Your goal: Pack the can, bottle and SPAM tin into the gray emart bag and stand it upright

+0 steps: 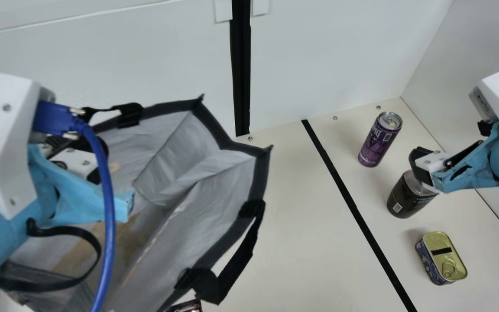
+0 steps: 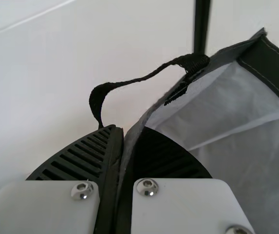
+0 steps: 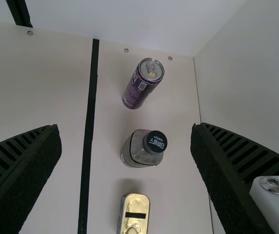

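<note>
Right wrist view has our right hand spread above the bottle, left wrist view our left hand pinching the bag; bottle pickup likely needs lowering, then closing.

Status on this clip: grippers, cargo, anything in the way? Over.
Left gripper shut on gray bag's rim. Right gripper open above bottle, not gripping. All three items outside the bag; can and SPAM tin flank the bottle.
</note>
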